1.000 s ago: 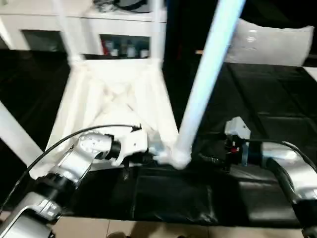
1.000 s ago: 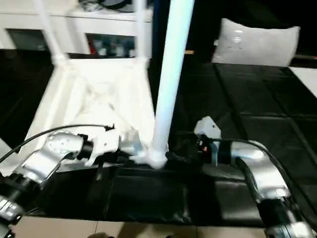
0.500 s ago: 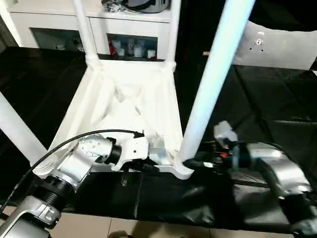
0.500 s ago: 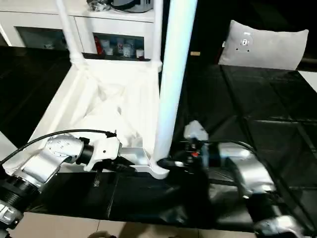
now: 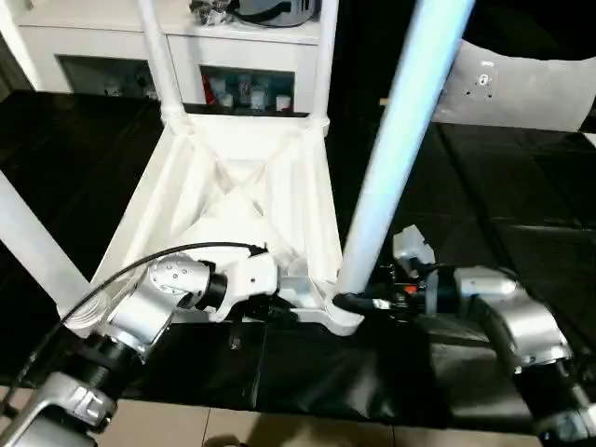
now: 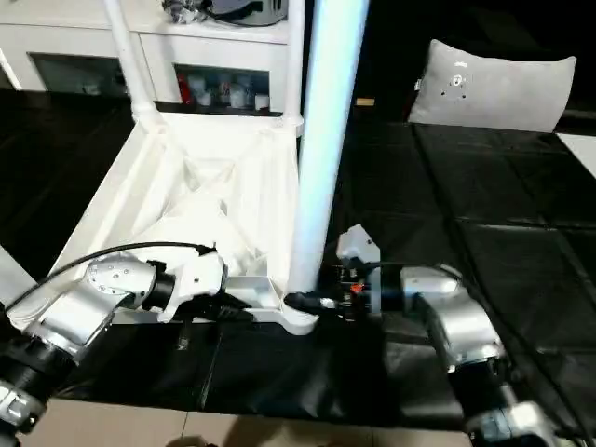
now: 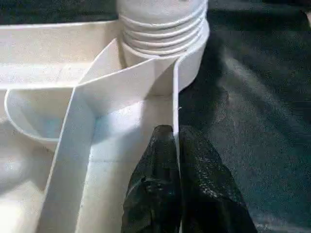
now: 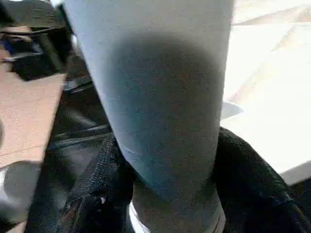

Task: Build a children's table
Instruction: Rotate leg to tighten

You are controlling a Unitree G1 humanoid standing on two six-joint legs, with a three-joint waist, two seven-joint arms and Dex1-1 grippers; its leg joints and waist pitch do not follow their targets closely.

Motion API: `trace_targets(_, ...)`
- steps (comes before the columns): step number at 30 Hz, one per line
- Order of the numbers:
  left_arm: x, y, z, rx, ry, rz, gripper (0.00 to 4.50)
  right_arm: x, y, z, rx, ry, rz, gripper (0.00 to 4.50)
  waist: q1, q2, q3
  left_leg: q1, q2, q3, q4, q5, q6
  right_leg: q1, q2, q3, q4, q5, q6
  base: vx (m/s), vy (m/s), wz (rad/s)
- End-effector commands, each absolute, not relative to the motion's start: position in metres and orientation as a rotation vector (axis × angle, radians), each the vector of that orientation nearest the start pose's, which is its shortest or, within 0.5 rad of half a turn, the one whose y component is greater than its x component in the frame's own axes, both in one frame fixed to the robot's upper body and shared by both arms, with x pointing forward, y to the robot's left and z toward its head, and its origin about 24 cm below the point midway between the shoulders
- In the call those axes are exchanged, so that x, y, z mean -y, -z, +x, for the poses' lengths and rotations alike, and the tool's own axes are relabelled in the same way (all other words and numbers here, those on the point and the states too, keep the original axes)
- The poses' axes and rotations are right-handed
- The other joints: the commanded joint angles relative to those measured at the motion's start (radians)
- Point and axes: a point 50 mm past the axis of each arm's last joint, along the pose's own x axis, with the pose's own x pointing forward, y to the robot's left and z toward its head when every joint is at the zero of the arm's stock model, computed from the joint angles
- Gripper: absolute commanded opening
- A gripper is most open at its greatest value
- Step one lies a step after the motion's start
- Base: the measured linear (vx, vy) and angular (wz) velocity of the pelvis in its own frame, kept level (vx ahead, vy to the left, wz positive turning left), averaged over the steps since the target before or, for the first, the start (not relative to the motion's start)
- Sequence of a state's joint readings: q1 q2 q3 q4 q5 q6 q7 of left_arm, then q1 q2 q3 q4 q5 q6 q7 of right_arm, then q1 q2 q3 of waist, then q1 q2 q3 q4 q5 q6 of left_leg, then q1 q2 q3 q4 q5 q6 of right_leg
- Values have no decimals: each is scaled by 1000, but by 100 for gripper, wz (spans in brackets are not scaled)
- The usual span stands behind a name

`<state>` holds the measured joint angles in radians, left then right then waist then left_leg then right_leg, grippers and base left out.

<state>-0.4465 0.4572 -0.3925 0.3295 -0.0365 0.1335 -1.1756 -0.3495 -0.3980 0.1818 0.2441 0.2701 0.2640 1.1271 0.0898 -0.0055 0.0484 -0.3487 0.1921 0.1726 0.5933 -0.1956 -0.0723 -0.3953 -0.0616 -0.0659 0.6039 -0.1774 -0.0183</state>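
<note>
Now the tabletop (image 5: 233,214) lies upside down on the black table (image 5: 521,196), ribs up, with legs standing in its corner sockets. The near-right leg (image 5: 396,149) rises almost vertical from the near-right socket (image 5: 343,312), leaning slightly right at the top.

My right hand (image 5: 358,303) reaches in horizontally from the right, forearm low over the table, fingers (image 8: 243,174) wrapped around that leg just above the socket. My left hand (image 7: 177,145) comes from the near left and pinches the tabletop's near rim wall, fingers narrow on it, just left of the same socket.

Judgement: the leg's long axis must line up with the socket; the right hand is nearer, the left braces.
</note>
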Motion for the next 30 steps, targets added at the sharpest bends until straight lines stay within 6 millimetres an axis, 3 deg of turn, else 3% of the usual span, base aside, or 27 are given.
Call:
trace_targets(1,-107,-44,283,-404,1393,396,0,133,-47,285,-354,-1114,-57,204,-4,-1,-47,7,34,-12,-78,-262,-4,36,-78,45,-93,-467,-134,0,0,0)
trace_targets(3,-99,-44,289,-397,1302,386,0,120,-45,292,-341,-982,-39,201,-20,-3,-46,-1,29,-19,-79,-275,-16,39,-80,39,-104,-564,-86,0,0,0)
trace_targets(4,-97,-45,291,-395,1281,384,0,118,-45,294,-341,-949,-31,199,-30,-4,-45,3,25,-20,-77,-296,-18,33,-79,35,-114,-605,-64,0,0,0)
trace_targets(5,-91,-45,294,-390,1237,385,0,111,-45,301,-343,-867,-21,199,-34,1,-46,6,25,-22,-76,-303,-19,31,-80,34,-114,-614,-61,0,0,0)
trace_targets(8,-83,-46,298,-385,1176,403,0,102,-45,309,-342,-746,3,199,-52,1,-46,4,22,-24,-75,-318,-17,28,-77,29,-120,-626,-54,0,0,0)
trace_targets(9,-80,-46,299,-389,1154,408,0,98,-46,313,-334,-706,10,199,-59,7,-48,-3,23,-29,-79,-324,-14,34,-79,26,-121,-610,-50,0,0,0)
trace_targets(11,-75,-44,303,-393,1106,427,0,89,-48,316,-310,-680,15,199,-63,8,-48,1,23,-28,-78,-337,-11,29,-78,27,-125,-595,-54,0,0,0)
trace_targets(13,-75,-43,305,-398,1089,447,0,88,-49,316,-295,-679,13,254,-62,10,-50,4,24,-27,-79,-335,-5,29,-77,30,-122,-557,-68,0,0,0)
trace_targets(14,-75,-42,306,-401,1083,455,0,88,-50,316,-287,-678,19,268,-62,10,-50,4,25,-26,-80,-331,-2,29,-77,32,-122,-538,-73,0,0,0)
trace_targets(15,-77,-41,307,-406,1074,468,0,90,-51,315,-273,-672,43,270,-58,11,-53,4,30,-24,-82,-313,3,31,-76,38,-113,-459,-102,0,0,0)
trace_targets(18,-86,-41,307,-410,1075,478,0,101,-54,310,-236,-703,32,302,-50,14,-54,7,31,-18,-81,-303,8,32,-74,44,-103,-382,-137,0,0,0)
trace_targets(21,-93,-40,308,-407,1085,501,0,116,-50,307,-256,-691,10,317,-44,10,-56,-1,29,-17,-80,-267,20,42,-74,44,-99,-348,-143,0,0,0)
trace_targets(23,-96,-39,308,-402,1099,511,0,124,-49,304,-263,-711,33,329,-41,11,-55,1,28,-13,-78,-258,29,40,-76,46,-103,-363,-140,0,0,0)
trace_targets(30,-103,-35,300,-376,1234,524,0,153,-58,295,-203,-797,-43,391,-24,11,-60,-9,28,-12,-74,-190,44,45,-76,46,-96,-342,-132,0,0,0)
